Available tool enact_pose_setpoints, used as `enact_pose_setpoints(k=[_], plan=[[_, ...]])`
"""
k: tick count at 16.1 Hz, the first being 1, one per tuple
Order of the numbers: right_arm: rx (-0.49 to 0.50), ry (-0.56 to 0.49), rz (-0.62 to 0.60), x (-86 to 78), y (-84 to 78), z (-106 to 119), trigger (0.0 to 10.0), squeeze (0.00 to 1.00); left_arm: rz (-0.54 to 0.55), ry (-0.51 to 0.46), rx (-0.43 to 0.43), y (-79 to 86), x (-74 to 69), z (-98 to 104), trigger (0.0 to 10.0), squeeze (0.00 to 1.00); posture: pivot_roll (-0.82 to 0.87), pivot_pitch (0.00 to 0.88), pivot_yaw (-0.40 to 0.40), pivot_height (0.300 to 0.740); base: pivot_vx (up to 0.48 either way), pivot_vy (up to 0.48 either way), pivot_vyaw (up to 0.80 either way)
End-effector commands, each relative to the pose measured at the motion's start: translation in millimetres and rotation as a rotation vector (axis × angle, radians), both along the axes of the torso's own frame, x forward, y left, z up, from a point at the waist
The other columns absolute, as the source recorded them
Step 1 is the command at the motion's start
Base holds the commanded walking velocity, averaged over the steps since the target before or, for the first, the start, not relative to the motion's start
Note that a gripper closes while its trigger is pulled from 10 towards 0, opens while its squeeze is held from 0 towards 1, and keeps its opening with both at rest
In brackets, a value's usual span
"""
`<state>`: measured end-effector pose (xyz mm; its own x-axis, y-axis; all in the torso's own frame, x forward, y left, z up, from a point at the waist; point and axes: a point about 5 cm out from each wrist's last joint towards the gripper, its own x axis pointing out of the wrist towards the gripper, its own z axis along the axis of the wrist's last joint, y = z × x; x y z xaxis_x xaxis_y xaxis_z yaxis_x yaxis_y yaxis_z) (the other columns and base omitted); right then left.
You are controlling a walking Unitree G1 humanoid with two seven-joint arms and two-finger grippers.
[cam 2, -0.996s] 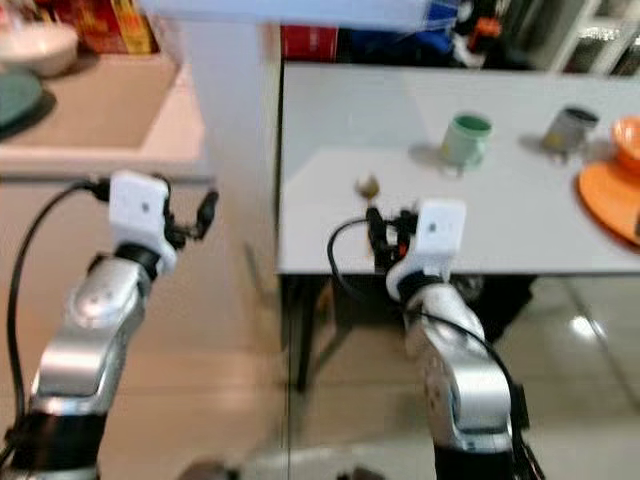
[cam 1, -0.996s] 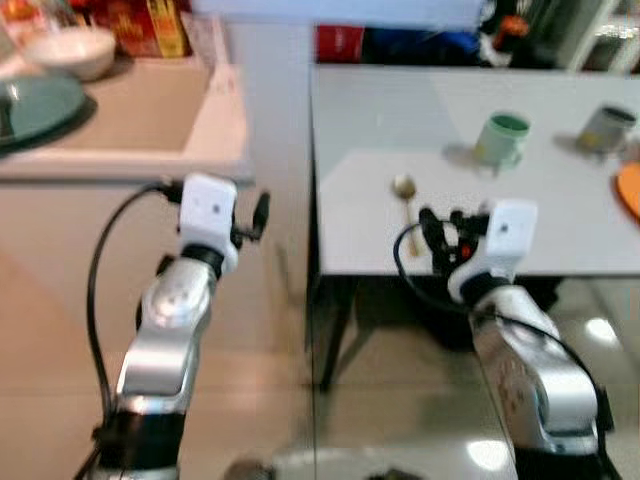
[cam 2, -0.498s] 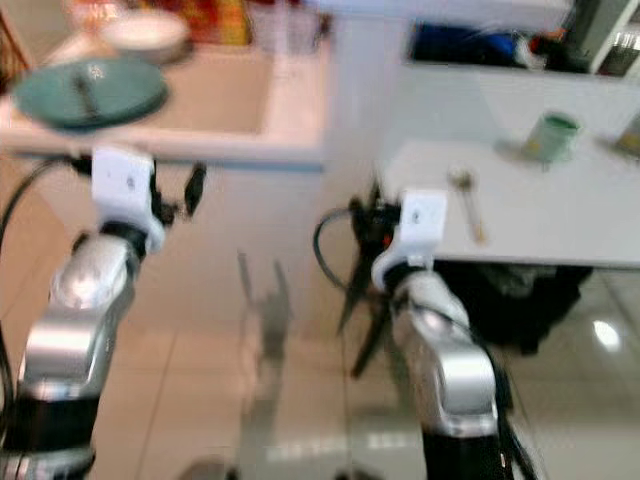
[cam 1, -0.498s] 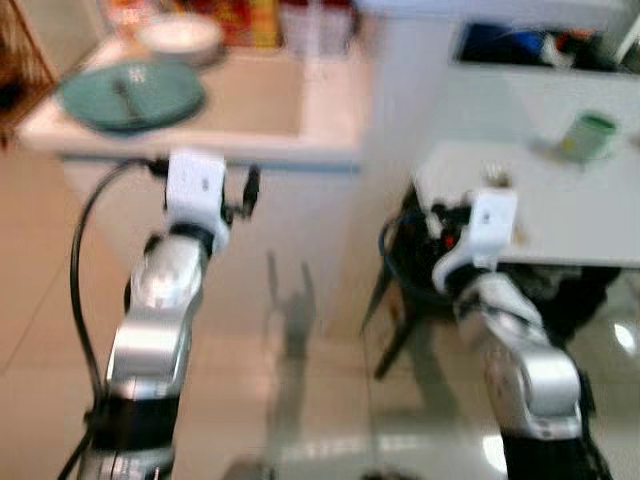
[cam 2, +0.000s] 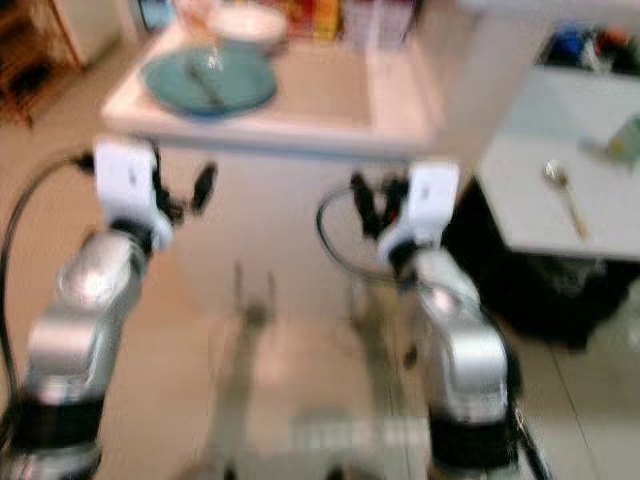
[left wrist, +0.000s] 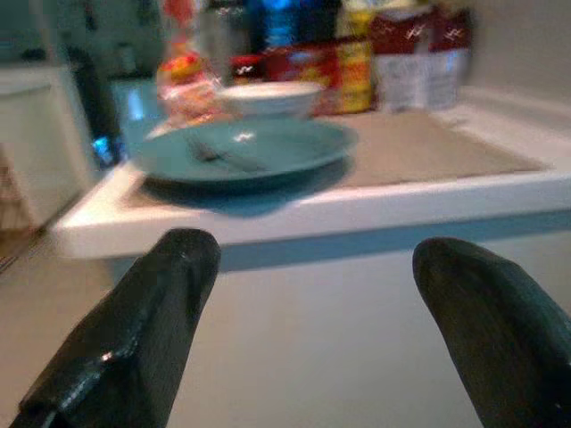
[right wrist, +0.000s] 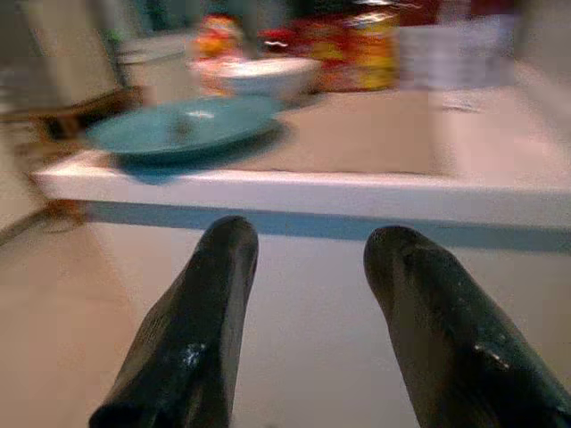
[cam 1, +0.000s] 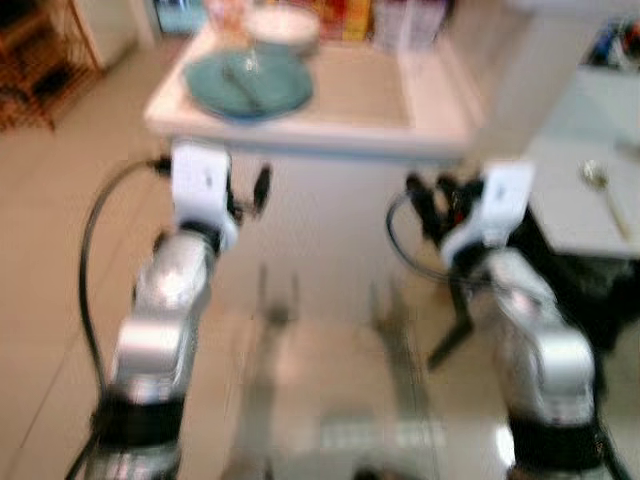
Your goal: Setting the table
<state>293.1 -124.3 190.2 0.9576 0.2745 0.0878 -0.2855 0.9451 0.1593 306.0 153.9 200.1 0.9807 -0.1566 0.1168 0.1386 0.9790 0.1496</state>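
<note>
Teal plate (cam 1: 248, 84) is sitting near the front left corner of the white counter (cam 1: 430, 140), with a utensil (left wrist: 223, 156) lying across it; blur is preventing any finer reading of that utensil. A white bowl (cam 2: 245, 22) is standing just behind the plate, and red and yellow packages (left wrist: 357, 58) are lining the back of the counter, their labels illegible. Both head views are smeared. To the right, a grey table (cam 2: 520, 225) is being cut off by the frame edge; a spoon (cam 2: 565, 195) is lying on it, and a green object at the far edge is too cropped to identify. Left gripper (left wrist: 312, 330) is hovering in front of the counter edge, its fingers spread wide and holding nothing. Right gripper (right wrist: 308, 330) is hovering at a similar height before the counter, its fingers parted and empty. Neither is touching the counter.
</note>
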Motion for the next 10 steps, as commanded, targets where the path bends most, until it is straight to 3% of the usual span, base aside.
enact_pose_setpoints(k=[1, 7, 10], plan=[[-0.003, -0.028, 0.019, 1.8, 1.3, 8, 10.0, 0.00, 0.000, -0.011, -0.002, -0.9, 1.0, 6, 10.0, 0.00, 0.10, 0.077, -0.053, 0.740, 0.465, 0.000, 0.76], [-0.009, -0.064, 0.044, 11.4, 7.6, 19, 10.0, 0.00, 0.032, -0.021, 0.012, 6.5, 0.0, 12, 10.0, 0.00, 0.12, 0.075, -0.075, 0.740, 0.463, 0.000, 0.74], [0.016, -0.075, 0.012, 16.2, 4.1, 22, 10.0, 0.00, 0.036, -0.023, 0.011, 6.7, 0.9, 14, 10.0, 0.00, 0.12, 0.071, -0.081, 0.740, 0.463, 0.000, 0.17]])
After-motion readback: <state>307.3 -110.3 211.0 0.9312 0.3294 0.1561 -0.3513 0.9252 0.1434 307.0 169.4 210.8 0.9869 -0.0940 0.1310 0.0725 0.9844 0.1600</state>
